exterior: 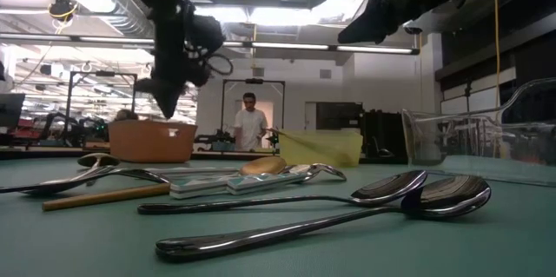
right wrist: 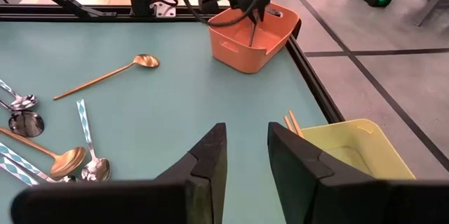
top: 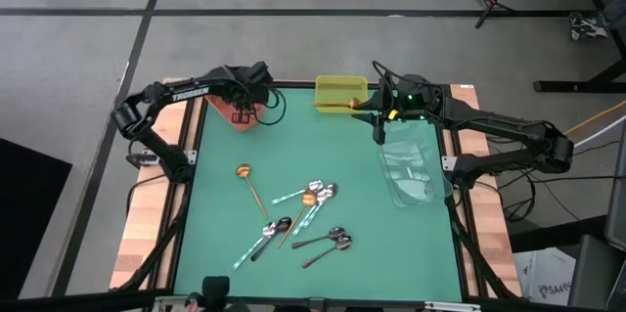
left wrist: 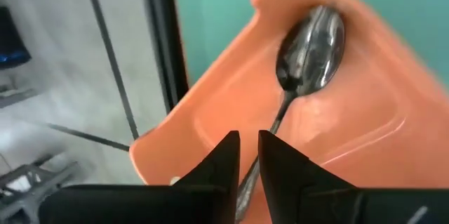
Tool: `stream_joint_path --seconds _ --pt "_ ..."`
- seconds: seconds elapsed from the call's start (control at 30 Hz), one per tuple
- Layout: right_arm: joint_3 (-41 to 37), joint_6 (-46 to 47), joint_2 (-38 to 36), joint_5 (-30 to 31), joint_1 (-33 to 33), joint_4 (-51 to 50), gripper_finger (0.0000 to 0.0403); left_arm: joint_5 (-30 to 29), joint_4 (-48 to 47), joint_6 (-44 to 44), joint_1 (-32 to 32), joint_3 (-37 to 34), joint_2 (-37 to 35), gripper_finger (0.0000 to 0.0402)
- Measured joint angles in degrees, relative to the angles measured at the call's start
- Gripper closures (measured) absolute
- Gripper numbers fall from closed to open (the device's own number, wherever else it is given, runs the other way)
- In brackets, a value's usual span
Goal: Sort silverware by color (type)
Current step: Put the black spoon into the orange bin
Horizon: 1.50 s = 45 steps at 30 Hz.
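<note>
My left tool [left wrist: 244, 155] hung over the orange bin [left wrist: 210, 147], nearly closed around a dark spoon [left wrist: 309, 52] resting inside; releasing it seemed next. My right tool [right wrist: 245, 161] hovered empty, slightly parted, beside the yellow bin [right wrist: 351, 147]. Remaining spoons [top: 303, 219] lay mid-counter [top: 215, 244].

Bright ceiling lights [exterior: 287, 12] flare in the low view; the left wrist view is motion-blurred.

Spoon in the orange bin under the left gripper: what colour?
Dark, glossy black spoon; shows best in the left wrist view.
</note>
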Motion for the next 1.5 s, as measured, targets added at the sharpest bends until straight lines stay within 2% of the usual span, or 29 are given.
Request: stream_joint_path --seconds 0.2,0.47,0.77,1.17,1.33,1.4,1.5 --pt "0.0 0.0 0.0 -0.3 0.0 0.0 0.0306 5.5 0.0 -10.6 -5.3 0.0 -5.8 0.0354" --pt "0.0 0.0 0.0 -4.1 0.0 0.0 0.0306 12.3 0.9 -23.7 -15.2 0.0 -10.5 0.0354" --pt "0.0 0.0 0.0 -3.8 1.6 0.1 0.0306 13.2 4.0 -35.0 -27.1 0.0 -10.7 0.0354" --pt "0.0 -0.1 0.0 -3.5 12.0 0.8 0.0306 13.2 5.4 -45.4 -39.1 0.0 -10.7 0.0354" --pt "0.0 0.4 0.0 -3.4 18.3 0.9 0.0306 13.2 7.4 -46.9 -43.4 0.0 -10.7 0.0354" --pt "0.0 2.7 0.0 -1.5 21.5 1.4 0.0306 13.2 8.6 -46.9 -45.0 0.0 -10.7 0.0354" --pt "0.0 5.4 0.0 4.7 27.1 2.0 0.0306 13.2 9.8 -46.9 -47.3 0.0 -10.7 0.0354"
